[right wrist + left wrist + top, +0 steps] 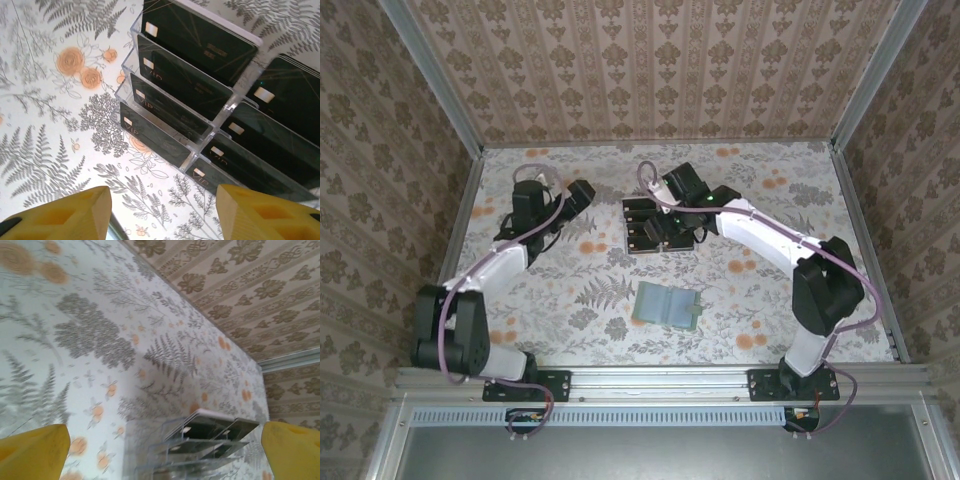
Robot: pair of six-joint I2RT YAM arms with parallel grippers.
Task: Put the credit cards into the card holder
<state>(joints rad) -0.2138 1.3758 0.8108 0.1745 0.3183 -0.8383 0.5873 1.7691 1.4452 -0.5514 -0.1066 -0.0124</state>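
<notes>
Looking down, we see the credit cards (195, 42) standing in the tiers of a clear rack (220, 131) toward the far side of the counter (570, 300); the right end effector (165, 215) hovers over them, fingers apart, gripping nothing; the left end effector (165, 450) gapes wide, left of the rack; the card holder (667, 305) lies nearer the arm bases, well apart.

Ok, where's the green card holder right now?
In the top view the card holder lies flat mid-table, slightly right of centre, just on the near side of the clear card rack and apart from it.
</notes>
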